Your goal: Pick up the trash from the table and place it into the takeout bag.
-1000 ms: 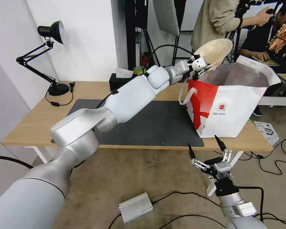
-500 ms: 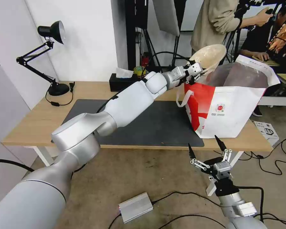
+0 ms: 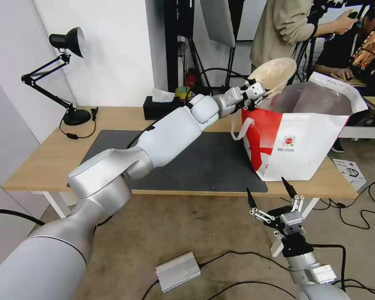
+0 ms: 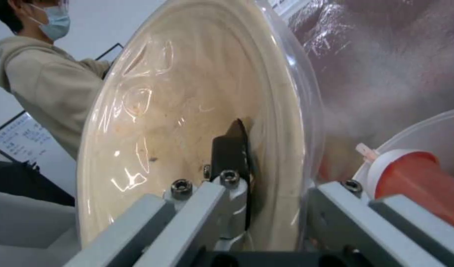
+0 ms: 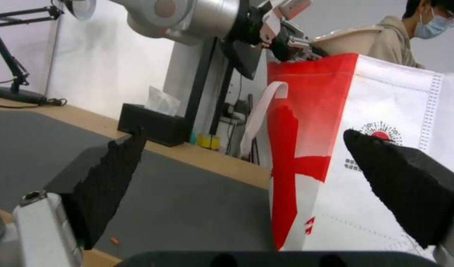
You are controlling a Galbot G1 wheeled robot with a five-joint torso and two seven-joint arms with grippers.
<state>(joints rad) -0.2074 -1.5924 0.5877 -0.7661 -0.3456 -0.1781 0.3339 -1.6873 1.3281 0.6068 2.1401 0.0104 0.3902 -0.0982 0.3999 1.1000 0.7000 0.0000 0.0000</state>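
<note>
Your left gripper [image 3: 259, 90] is clamped on the rim of the shallow beige bowl with its clear plastic lid [image 3: 275, 71], one black fingertip [image 4: 232, 148] pressed flat against the lid face while the other goes behind the rim, where you cannot see it. You hold the bowl tipped on edge, probably so it can slide narrow-side first through the mouth of the large red-and-white takeout bag with silver foil lining [image 3: 304, 146]; it hangs just above the bag's near rim, not yet inside. Within the bag, the wrist view shows the tall red drink cup with white lid [image 4: 414, 181] lying on its side against a big white round bowl [image 4: 434, 126], of which you get only a curved edge. How deep the bag is below them is hidden by foil glare. The bag stands at the right end of the long light-wood table [image 3: 50, 160], partly on the dark grey mat [image 3: 204, 166], with its white strap handle [image 3: 241, 125] drooping toward your arm. Your right gripper [image 3: 273, 198] waits spread wide and empty, low in front of the bag, off the table's edge.
</note>
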